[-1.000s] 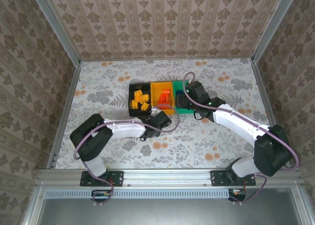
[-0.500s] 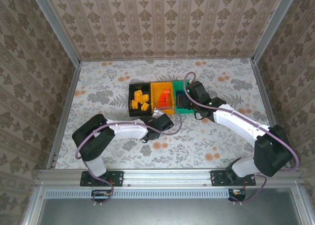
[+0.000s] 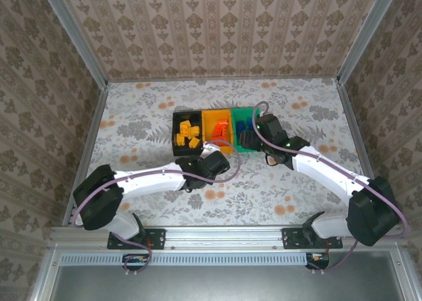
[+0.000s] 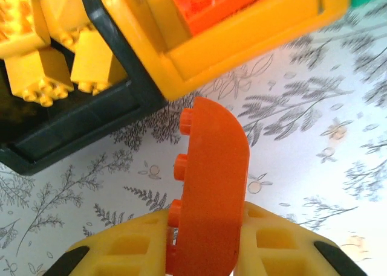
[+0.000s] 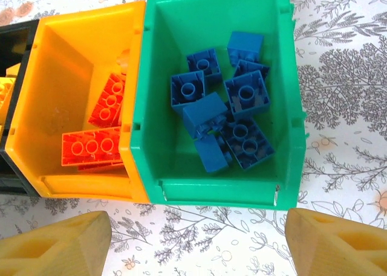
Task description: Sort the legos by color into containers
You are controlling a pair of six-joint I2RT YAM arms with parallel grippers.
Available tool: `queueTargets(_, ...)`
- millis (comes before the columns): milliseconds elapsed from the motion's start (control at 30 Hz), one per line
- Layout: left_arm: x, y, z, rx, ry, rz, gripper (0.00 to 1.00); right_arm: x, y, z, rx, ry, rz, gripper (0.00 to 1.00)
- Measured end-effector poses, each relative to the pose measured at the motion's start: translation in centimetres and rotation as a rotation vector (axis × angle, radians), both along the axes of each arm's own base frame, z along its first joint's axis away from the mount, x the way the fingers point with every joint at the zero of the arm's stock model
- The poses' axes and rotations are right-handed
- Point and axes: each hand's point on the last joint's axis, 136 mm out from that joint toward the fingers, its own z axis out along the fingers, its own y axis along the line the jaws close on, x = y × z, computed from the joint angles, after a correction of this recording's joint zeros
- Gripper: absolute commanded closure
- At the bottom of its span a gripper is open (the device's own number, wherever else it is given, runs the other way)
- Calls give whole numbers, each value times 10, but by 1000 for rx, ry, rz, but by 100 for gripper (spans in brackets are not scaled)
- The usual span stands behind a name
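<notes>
While the left arm (image 3: 158, 177) reached twd the row of bins in the top view, the left jaws sat just short of the orange-yellow bin (image 3: 210, 122), w/ the black bin (image 3: 174, 135) on its left & the green bin (image 3: 241, 112) on its right. Yellow bricks (image 3: 187, 134), red-orange bricks (image 3: 222, 128) & blue bricks (image 3: 245, 125) each lay in their own bin. The right arm (image 3: 323, 171) had the right jaws at the green bin's near side, close to the left wrist. If both pushed in at once they could knock together or shove the bins.

Left wrist view: the left jaws were clamped on the low end of one red-orange brick (image 4: 211, 191), which stood tall betw. the yellow pads (image 4: 136, 252). It hung over the surface (image 4: 314, 125), just outside the orange-yellow bin's front wall (image 4: 242, 43) & near the seam w/ the black bin (image 4: 78, 131). Probable risks:
- Let go here, and it lands on the surface.
- Drift left, and it drops among the yellow bricks (image 4: 42, 64).
- Come in too low, and its top catches the rim and it pivots, since only its end was pinched.

Right wrist view: the right jaws were spread wide, nothing betw. the fingers (image 5: 54, 243), just off the green bin's front wall (image 5: 217, 191). The blue bricks (image 5: 224, 113) lay inside it. A fwd nudge could slide the whole row.
</notes>
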Motion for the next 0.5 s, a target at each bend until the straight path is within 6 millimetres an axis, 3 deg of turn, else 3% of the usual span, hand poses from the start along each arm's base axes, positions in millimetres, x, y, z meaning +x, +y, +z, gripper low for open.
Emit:
queueTargets(167,31,-17,37,-144,-8,20,76,-7,-6,-5,6,10,-15,23)
queueTargets(300,76,-24,60,-269,-12,63,76,-11,-9,-12,2,22,-18,23)
queueTargets(400,108,-33,60,-328,6,83,76,-14,-11,-16,-3,32,-21,23)
queueTargets(500,133,-39,48,-352,42,97,76,-14,-12,-16,-3,32,-22,23)
